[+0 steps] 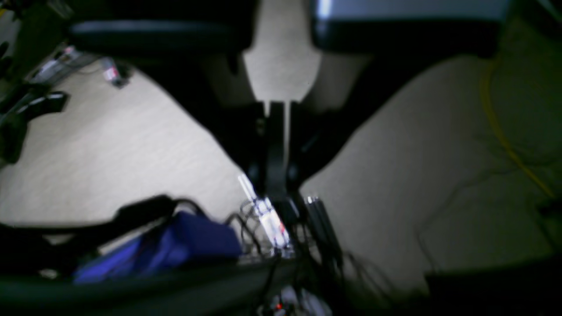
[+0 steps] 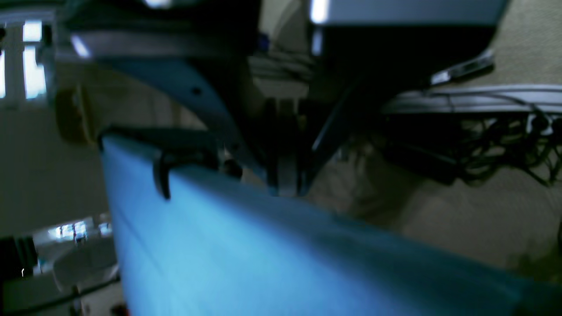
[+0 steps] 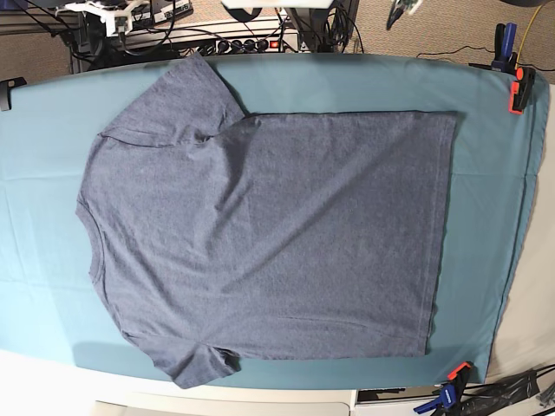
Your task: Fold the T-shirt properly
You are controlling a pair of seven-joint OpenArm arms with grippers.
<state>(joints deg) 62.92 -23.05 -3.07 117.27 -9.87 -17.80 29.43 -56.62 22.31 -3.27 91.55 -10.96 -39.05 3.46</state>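
Observation:
The T-shirt [image 3: 277,225] lies spread flat on the teal tablecloth [image 3: 486,173] in the base view. It is slate-blue and heathered, with its neck to the left, its hem to the right, and both sleeves out. No lettering shows on the upper side. Neither arm appears in the base view. In the left wrist view my left gripper [image 1: 276,145] is shut on nothing, over beige floor and away from the shirt. My right gripper [image 2: 285,175] is also shut and empty, hanging just past the tablecloth's edge [image 2: 246,245]. Both wrist views are blurred.
Orange clamps [image 3: 520,87] [image 3: 455,373] pin the cloth at the right corners, and a black clamp [image 3: 9,91] holds it at the far left. A power strip with cables [image 3: 234,43] lies behind the table. A blue bag [image 1: 175,245] and wires sit on the floor.

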